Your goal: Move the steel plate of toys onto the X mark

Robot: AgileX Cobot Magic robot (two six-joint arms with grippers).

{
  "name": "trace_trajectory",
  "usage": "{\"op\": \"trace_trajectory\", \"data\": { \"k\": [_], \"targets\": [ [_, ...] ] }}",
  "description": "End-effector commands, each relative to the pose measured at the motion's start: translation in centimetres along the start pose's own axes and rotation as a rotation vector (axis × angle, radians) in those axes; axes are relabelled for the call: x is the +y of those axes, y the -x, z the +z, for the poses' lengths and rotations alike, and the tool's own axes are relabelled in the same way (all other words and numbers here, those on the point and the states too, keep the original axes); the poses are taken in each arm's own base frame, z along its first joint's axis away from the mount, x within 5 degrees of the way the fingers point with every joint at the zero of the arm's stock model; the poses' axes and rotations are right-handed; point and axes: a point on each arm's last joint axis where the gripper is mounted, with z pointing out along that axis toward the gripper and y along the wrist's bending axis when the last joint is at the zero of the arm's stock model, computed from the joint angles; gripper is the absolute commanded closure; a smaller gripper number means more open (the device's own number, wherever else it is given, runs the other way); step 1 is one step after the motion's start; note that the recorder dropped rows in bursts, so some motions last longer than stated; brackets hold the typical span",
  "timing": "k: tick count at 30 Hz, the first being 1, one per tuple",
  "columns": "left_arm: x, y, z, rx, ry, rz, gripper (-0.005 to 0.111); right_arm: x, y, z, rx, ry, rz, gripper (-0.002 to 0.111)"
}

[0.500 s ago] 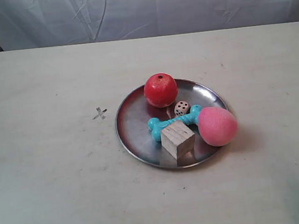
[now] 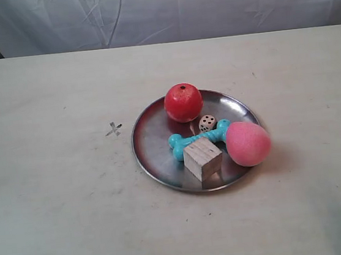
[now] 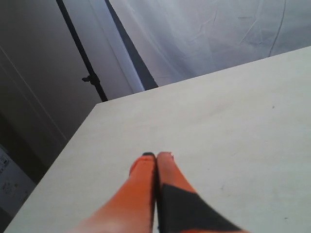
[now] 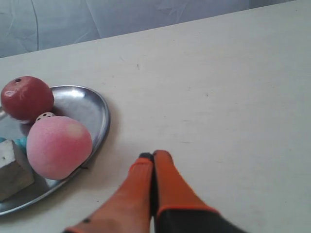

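The steel plate (image 2: 151, 145) lies on the table right of centre in the exterior view. It carries a red ball (image 2: 183, 102), a pink foam ball (image 2: 247, 143), a teal bone (image 2: 187, 141), a wooden cube (image 2: 202, 158) and a white die (image 2: 207, 123). The X mark (image 2: 114, 129) is drawn just left of the plate. Neither arm shows in the exterior view. My right gripper (image 4: 154, 156) is shut and empty, hovering over bare table beside the plate rim (image 4: 99, 128) and the pink ball (image 4: 58, 146). My left gripper (image 3: 156, 156) is shut and empty over bare table.
The table's far edge (image 2: 161, 42) meets a wrinkled white backdrop (image 2: 175, 7). In the left wrist view the table's side edge (image 3: 58, 170) drops off near a dark pole (image 3: 82, 53).
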Motion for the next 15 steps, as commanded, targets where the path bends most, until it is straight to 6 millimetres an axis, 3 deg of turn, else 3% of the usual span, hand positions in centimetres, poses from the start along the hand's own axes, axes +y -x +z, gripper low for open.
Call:
{"op": "trace_trajectory", "data": {
  "k": [1, 10, 15],
  "targets": [
    [0.0, 0.0, 0.0, -0.014, 0.004, 0.02, 0.106, -0.1, 0.0, 0.0, -0.009, -0.01, -0.021, 0.109],
    [0.0, 0.3, 0.0, -0.051, 0.008, 0.033, 0.106, -0.1, 0.4, 0.0, -0.048, -0.015, -0.043, 0.109],
    [0.0, 3.1, -0.6, -0.368, 0.014, 0.031, 0.106, 0.1, 2.8, -0.5, -0.321, 0.017, 0.008, 0.109]
  ]
}}
